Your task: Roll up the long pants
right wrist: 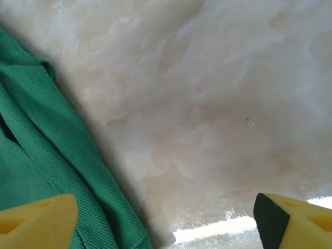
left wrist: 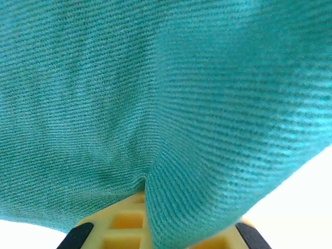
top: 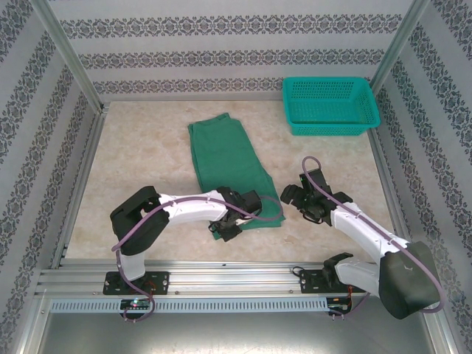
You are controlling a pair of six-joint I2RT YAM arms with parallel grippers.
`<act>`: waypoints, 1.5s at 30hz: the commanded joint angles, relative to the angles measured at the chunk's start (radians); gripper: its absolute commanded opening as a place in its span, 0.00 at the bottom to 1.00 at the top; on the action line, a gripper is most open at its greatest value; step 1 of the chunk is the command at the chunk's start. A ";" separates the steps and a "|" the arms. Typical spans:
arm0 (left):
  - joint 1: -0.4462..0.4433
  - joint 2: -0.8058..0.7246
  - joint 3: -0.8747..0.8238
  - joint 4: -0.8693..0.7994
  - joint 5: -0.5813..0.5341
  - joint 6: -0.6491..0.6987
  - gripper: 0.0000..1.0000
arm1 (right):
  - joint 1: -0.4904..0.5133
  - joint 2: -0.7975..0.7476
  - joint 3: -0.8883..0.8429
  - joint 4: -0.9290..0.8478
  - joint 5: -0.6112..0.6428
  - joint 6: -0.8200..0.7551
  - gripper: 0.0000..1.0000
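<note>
The long pants [top: 228, 158] lie folded lengthwise as a dark green strip down the middle of the table. My left gripper [top: 225, 225] is at their near end, shut on a pinch of the cloth. In the left wrist view the green cloth [left wrist: 155, 104] bunches into a fold between the yellow fingers [left wrist: 116, 225]. My right gripper [top: 291, 198] stands open just right of the pants' near right edge. In the right wrist view its yellow fingertips [right wrist: 39, 223] sit wide apart over bare table, the left one above the pants' edge [right wrist: 46, 140].
A teal plastic mesh basket [top: 332, 127] stands at the back right corner. Patterned walls and metal posts close in the table [top: 140, 155] on three sides. A metal rail runs along the near edge by the arm bases.
</note>
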 commanded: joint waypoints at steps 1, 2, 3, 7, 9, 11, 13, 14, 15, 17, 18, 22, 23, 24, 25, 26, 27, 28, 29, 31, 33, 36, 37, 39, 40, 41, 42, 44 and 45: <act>-0.006 0.025 0.038 -0.054 0.102 -0.020 0.06 | 0.013 -0.004 0.032 -0.007 -0.012 0.002 0.89; -0.006 0.019 0.056 -0.073 0.136 -0.020 0.07 | 0.013 -0.004 0.038 -0.012 -0.010 -0.001 0.89; -0.005 0.014 0.075 -0.090 0.171 -0.019 0.07 | 0.010 -0.003 0.046 -0.017 -0.006 -0.005 0.89; 0.020 -0.014 0.135 -0.140 0.282 -0.016 0.09 | 0.009 -0.012 0.064 -0.030 0.007 -0.013 0.90; 0.049 -0.018 0.161 -0.157 0.338 -0.018 0.09 | 0.005 -0.016 0.071 -0.032 0.009 -0.014 0.90; 0.094 -0.013 0.182 -0.175 0.398 -0.030 0.10 | 0.004 -0.017 0.082 -0.044 0.011 -0.018 0.90; 0.148 -0.006 0.190 -0.177 0.484 -0.042 0.11 | 0.001 -0.023 0.091 -0.056 0.014 -0.023 0.90; 0.174 -0.001 0.192 -0.176 0.524 -0.049 0.11 | -0.001 -0.029 0.095 -0.059 0.019 -0.023 0.90; 0.199 0.001 0.193 -0.174 0.546 -0.054 0.11 | -0.003 -0.036 0.096 -0.063 0.019 -0.021 0.89; 0.240 0.013 0.208 -0.185 0.560 -0.052 0.11 | -0.007 -0.052 0.100 -0.065 0.022 -0.022 0.89; 0.255 0.018 0.213 -0.189 0.562 -0.052 0.11 | -0.009 -0.058 0.102 -0.068 0.024 -0.021 0.89; 0.306 0.065 0.236 -0.213 0.565 -0.042 0.11 | -0.009 -0.071 0.118 -0.078 0.029 -0.022 0.85; 0.313 0.075 0.237 -0.216 0.558 -0.039 0.11 | -0.009 -0.070 0.124 -0.082 0.027 -0.024 0.83; 0.320 0.087 0.241 -0.221 0.548 -0.034 0.11 | -0.009 -0.070 0.128 -0.084 0.024 -0.027 0.79; 0.329 0.095 0.241 -0.220 0.546 -0.034 0.11 | -0.008 -0.069 0.132 -0.081 0.019 -0.029 0.70; 0.337 0.105 0.241 -0.218 0.545 -0.036 0.11 | -0.006 -0.070 0.134 -0.072 0.009 -0.036 0.59; 0.344 0.112 0.243 -0.219 0.539 -0.042 0.10 | -0.006 -0.067 0.138 -0.067 0.000 -0.038 0.50; 0.351 0.116 0.237 -0.215 0.534 -0.047 0.10 | -0.006 -0.065 0.144 -0.064 -0.007 -0.042 0.27; 0.358 0.116 0.234 -0.209 0.535 -0.050 0.10 | -0.007 -0.062 0.149 -0.061 -0.017 -0.046 0.12; 0.370 0.112 0.224 -0.199 0.536 -0.055 0.10 | -0.004 -0.049 0.159 -0.056 -0.054 -0.053 0.00; 0.378 0.105 0.218 -0.194 0.538 -0.057 0.10 | 0.003 -0.028 0.173 -0.049 -0.112 -0.059 0.00; 0.387 0.094 0.219 -0.190 0.545 -0.058 0.11 | 0.033 0.003 0.193 -0.046 -0.186 -0.072 0.00; 0.391 0.093 0.221 -0.191 0.549 -0.057 0.11 | 0.050 0.010 0.202 -0.053 -0.195 -0.079 0.00; 0.395 0.096 0.224 -0.196 0.549 -0.051 0.11 | 0.084 0.021 0.211 -0.058 -0.201 -0.090 0.00; 0.397 0.099 0.225 -0.197 0.548 -0.047 0.12 | 0.101 0.026 0.213 -0.055 -0.201 -0.090 0.00; 0.400 0.101 0.226 -0.201 0.546 -0.043 0.13 | 0.112 0.031 0.213 -0.048 -0.210 -0.089 0.00; 0.403 0.101 0.226 -0.205 0.538 -0.042 0.13 | 0.124 0.038 0.213 -0.041 -0.223 -0.086 0.00; 0.411 0.094 0.227 -0.210 0.539 -0.033 0.14 | 0.153 0.049 0.217 -0.027 -0.241 -0.084 0.00; 0.414 0.089 0.226 -0.210 0.533 -0.032 0.15 | 0.165 0.055 0.222 -0.026 -0.243 -0.084 0.00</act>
